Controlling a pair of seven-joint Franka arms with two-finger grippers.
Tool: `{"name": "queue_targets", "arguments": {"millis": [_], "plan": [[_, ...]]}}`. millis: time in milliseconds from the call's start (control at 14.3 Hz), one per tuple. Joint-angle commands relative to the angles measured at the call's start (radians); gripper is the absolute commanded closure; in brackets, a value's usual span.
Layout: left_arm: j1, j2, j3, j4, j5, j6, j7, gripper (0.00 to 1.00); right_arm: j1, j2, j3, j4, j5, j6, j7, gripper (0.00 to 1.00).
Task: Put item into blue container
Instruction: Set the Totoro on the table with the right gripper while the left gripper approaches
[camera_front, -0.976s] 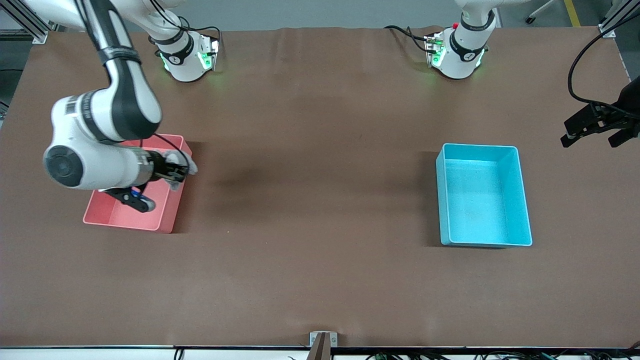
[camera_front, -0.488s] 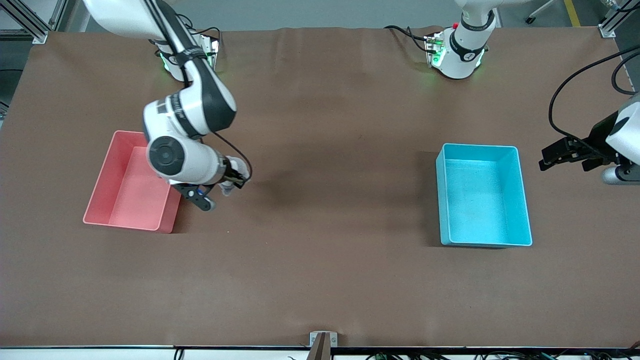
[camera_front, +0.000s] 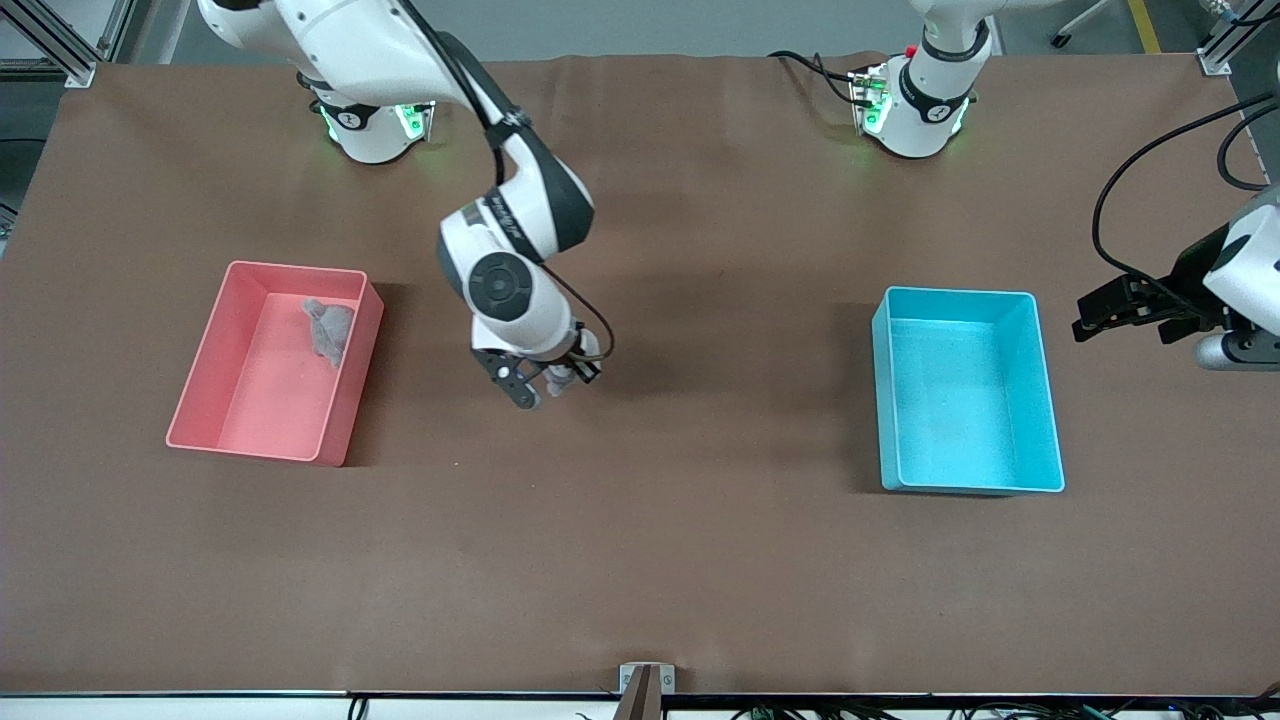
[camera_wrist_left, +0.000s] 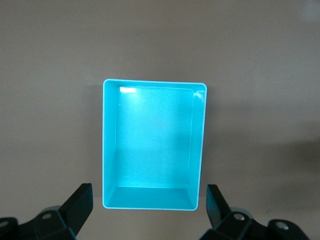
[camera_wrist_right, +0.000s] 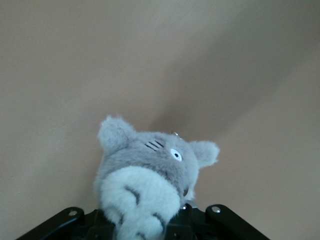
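Carrying is the step in hand: the right gripper (camera_front: 556, 380) hangs over bare table between the two bins with a small plush toy (camera_wrist_right: 150, 175) pinched between its fingers, the toy's body sitting right at the fingertips and its head and ears sticking out past them. It is a soft, furry grey figure with a rounded white belly marked with dark chevrons, stubby ears and a small metal loop on its crown; being so squashy, it will likely give under the grip rather than slip.

Judging from the task, the next move calls for carrying the toy a little further toward the left arm's end of the table, bringing it down on the bare table well short of the blue container (camera_front: 966, 390), and only then spreading the fingers so the left arm can take it.

That container is well apart from the right fingers. It is a rigid, smooth, light cyan plastic bin, rectangular, with tall straight walls and a thin rim, and nothing lies in it. The left gripper (camera_front: 1135, 312) hovers just beside it, its fingers (camera_wrist_left: 80, 200) spread wide and holding nothing; that arm is slowly coming down.

Well away from the right fingers toward the right arm's end sits a same-shaped pink bin (camera_front: 200, 400) holding one crumpled grey soft item (camera_front: 328, 328).
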Motion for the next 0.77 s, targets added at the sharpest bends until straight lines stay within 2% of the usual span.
{"name": "queue_targets", "arguments": {"millis": [0,418,488,558,627,697], "plan": [[-0.008,0.037,-0.003,0.008,-0.001,-0.010,0.007,0.00,0.049,0.096,-0.012,0.072,0.018,0.086,0.117,0.98],[-0.033,0.042,-0.009,0.002,-0.003,-0.018,-0.001,0.00,0.115,0.197,-0.012,0.101,0.018,0.290,0.229,0.97],[-0.047,0.049,-0.009,0.002,-0.006,-0.018,-0.004,0.00,0.116,0.208,-0.012,0.107,0.019,0.301,0.231,0.92],[-0.062,0.054,-0.009,0.003,-0.015,-0.018,-0.007,0.00,0.116,0.213,-0.012,0.109,0.019,0.301,0.226,0.69],[-0.073,0.055,-0.012,0.002,-0.016,-0.018,-0.012,0.00,0.115,0.213,-0.012,0.109,0.018,0.301,0.221,0.10],[-0.091,0.057,-0.021,0.003,-0.016,-0.018,-0.024,0.00,0.116,0.213,-0.012,0.109,0.009,0.299,0.209,0.00]]}}
